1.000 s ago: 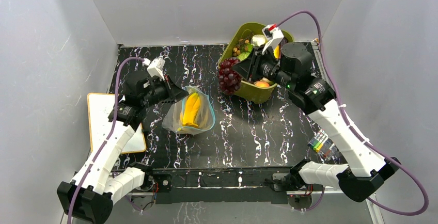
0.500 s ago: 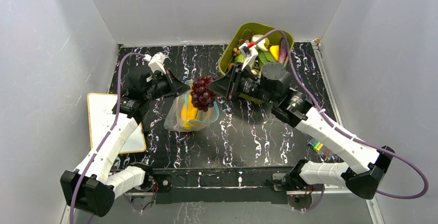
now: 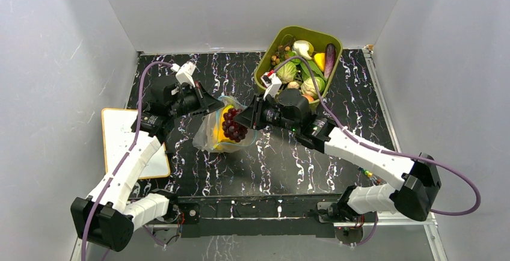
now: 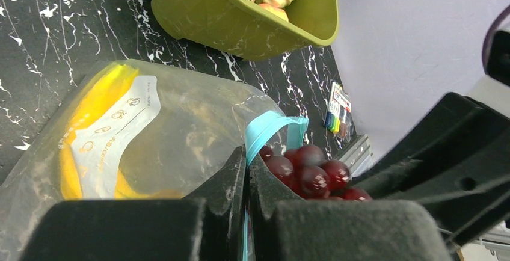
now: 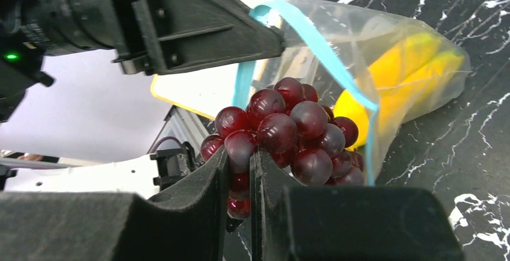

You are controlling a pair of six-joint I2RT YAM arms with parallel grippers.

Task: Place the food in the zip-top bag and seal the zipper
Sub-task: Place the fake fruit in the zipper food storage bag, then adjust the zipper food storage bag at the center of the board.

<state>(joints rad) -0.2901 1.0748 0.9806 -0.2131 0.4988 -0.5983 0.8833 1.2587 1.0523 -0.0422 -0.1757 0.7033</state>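
The clear zip-top bag lies mid-table with yellow bananas inside; it also shows in the left wrist view and right wrist view. My left gripper is shut on the bag's light blue zipper edge and holds the mouth open. My right gripper is shut on a bunch of dark red grapes, held in the bag's mouth; the grapes also show in the right wrist view and the left wrist view. More toy food, including a cabbage and an eggplant, sits in the tub.
The olive-green tub stands at the back right of the black marbled table. A white board with a yellow rim lies at the left. A small bundle of coloured markers lies near the right edge.
My right gripper has carried the grapes from the tub leftward and down into the bag's mouth. The left gripper has kept its hold on the bag's edge.
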